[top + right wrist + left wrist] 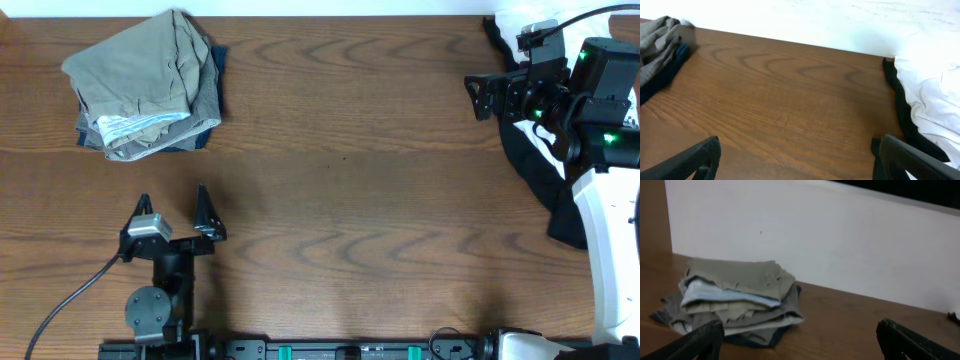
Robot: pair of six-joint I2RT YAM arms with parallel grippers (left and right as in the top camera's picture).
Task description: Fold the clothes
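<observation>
One folded stack (145, 85) lies at the far-left corner of the table (350, 200), its long axis roughly parallel to the far edge. One black garment (535, 175) runs far-to-near along the right edge, with one white garment (520, 20) at the far-right corner. The left gripper (173, 196) and the right gripper (473, 97) both have fingers apart, holding nothing.

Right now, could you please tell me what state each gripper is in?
Left gripper: open, holding nothing.
Right gripper: open, holding nothing.

Left gripper (175, 208) and right gripper (480, 97) both spread wide, empty.
</observation>
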